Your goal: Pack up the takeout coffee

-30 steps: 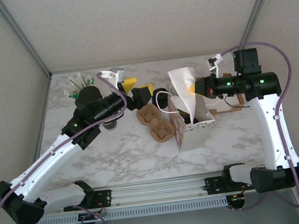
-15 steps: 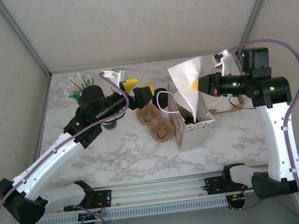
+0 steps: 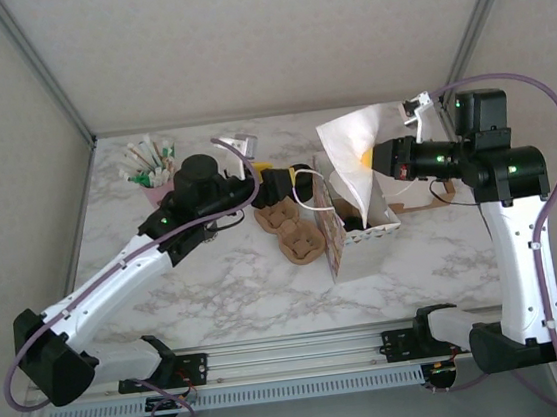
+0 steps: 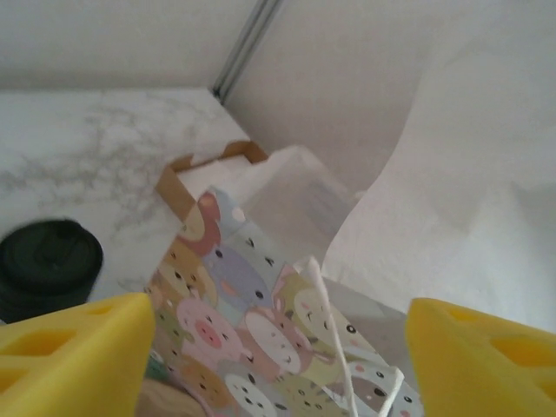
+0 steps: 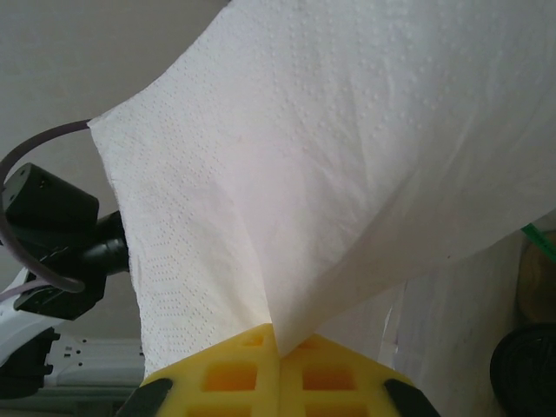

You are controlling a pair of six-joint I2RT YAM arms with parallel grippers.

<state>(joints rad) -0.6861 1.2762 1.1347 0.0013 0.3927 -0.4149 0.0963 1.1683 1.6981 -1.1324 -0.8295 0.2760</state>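
The takeout coffee (image 3: pixel 206 236) seems to be the dark-lidded cup standing on the bench (image 3: pixel 218 296), just left of the paper bag (image 3: pixel 339 246); the overhead view is too small to be sure. By the bag, the left fingers (image 4: pixel 74 343) stand apart with its white handle between them, facing its animal-printed side, with that cup just beside them. Over the bag, the right fingers (image 5: pixel 261 378) are pinched shut on a white napkin (image 5: pixel 347 174), whose lower end reaches the bag's mouth.
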